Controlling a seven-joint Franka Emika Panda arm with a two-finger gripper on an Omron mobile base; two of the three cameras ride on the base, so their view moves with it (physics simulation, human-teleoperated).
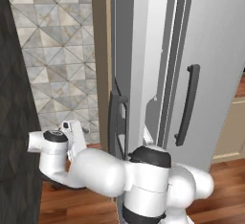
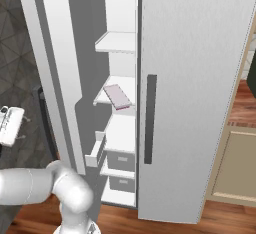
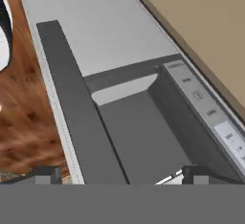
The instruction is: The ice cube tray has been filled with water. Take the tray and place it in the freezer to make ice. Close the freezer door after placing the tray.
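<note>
Floor: brown wood planks (image 1: 76,204), running under the freezer and the robot base.
Wall: pale grey tiles in a diamond pattern (image 1: 57,50), left of the freezer.
Cabinets: beige panelled fronts (image 2: 235,163), right of the freezer.
Freezer (image 2: 195,78): tall, light grey, side-by-side; right door shut, dark vertical handle (image 2: 150,119) on it.
Freezer door (image 1: 125,65): standing open, seen nearly edge-on in the left base view; dark bar handle (image 1: 114,122) on its outer face; dispenser niche (image 3: 143,132) recessed in that face, close ahead in the hand view.
Freezer interior: white shelves (image 2: 117,42) stacked one over another, grey drawers (image 2: 121,161) below.
Ice cube tray (image 2: 117,96): lying flat on the middle shelf, angled, near its front edge.
End effector (image 3: 122,174): fingertips wide apart, clamped on nothing, facing the outer side of the freezer door.
</note>
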